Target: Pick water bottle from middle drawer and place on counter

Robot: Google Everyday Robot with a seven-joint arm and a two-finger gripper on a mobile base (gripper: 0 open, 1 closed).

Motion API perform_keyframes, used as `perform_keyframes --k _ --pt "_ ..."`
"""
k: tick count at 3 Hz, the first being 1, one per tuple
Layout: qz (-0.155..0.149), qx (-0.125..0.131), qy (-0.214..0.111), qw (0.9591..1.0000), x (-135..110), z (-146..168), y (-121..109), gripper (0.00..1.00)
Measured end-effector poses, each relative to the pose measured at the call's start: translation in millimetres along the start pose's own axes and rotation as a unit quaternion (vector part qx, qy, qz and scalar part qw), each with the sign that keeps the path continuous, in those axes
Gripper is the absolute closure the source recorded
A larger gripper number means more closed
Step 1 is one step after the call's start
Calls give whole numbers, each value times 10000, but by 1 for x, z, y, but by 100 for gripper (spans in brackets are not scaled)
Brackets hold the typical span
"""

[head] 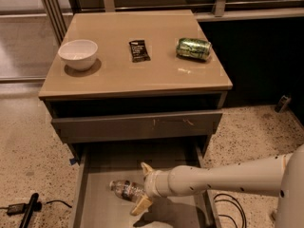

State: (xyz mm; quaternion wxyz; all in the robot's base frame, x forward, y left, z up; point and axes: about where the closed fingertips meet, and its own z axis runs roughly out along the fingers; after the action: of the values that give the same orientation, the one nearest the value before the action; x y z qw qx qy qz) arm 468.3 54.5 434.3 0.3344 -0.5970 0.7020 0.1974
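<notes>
The water bottle (124,189) lies on its side on the floor of the middle drawer (102,167), one end between the spread fingers of the gripper (140,189); thin, crinkly and likely light, it may buckle or roll, so pinch gently across its banded middle

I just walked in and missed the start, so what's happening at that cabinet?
The robot's arm reaches into the open middle drawer, with its gripper at the water bottle, which lies on its side on the drawer floor. The fingers are spread on either side of the bottle's end, not closed on it. The counter above holds a white bowl, a dark packet and a green can.
</notes>
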Motion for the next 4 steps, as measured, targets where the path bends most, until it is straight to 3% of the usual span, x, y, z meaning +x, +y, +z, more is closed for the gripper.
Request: perform_keyframes --k 2,3,4 --pt "145 -200 694 9973 18 35 6 0" --pt "161 -258 932 9952 26 44 9 0" --pt "133 -279 954 9950 25 46 10 0"
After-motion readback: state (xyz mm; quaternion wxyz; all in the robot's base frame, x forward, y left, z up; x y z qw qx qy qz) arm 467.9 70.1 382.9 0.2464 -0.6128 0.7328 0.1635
